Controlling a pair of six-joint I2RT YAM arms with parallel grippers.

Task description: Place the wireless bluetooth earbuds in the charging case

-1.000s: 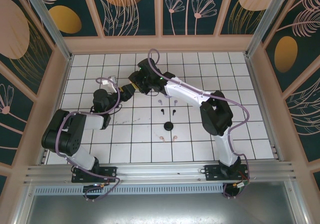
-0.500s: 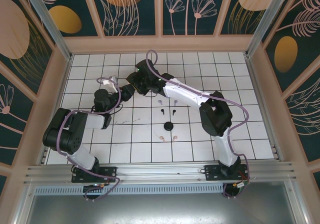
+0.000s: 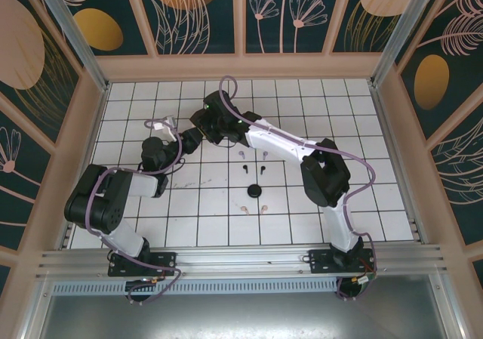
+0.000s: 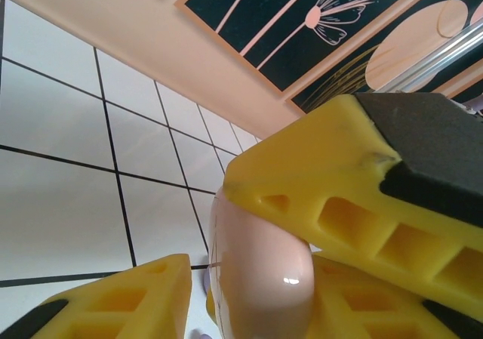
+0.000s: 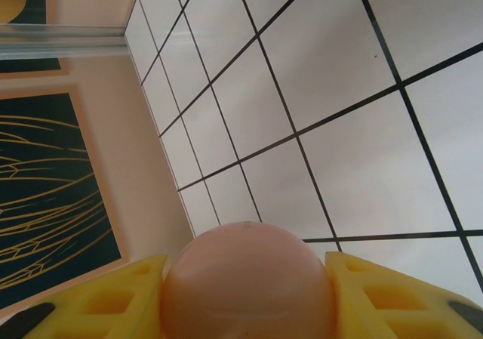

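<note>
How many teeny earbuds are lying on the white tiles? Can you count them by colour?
Lilac earbuds: 2
Black earbuds: 2
Pink earbuds: 2
Total: 6

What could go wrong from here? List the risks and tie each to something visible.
1. The glossy pale pink rounded charging case sits clamped between the yellow fingers of the right gripper, with the left gripper flanking it too. On so smooth a shell, uneven pulls might squirt it loose.
2. The tiny lilac stemmed earbuds lie loose on the white tiled table, close beside the right arm's white forearm. A low sweep could scatter them.
</note>
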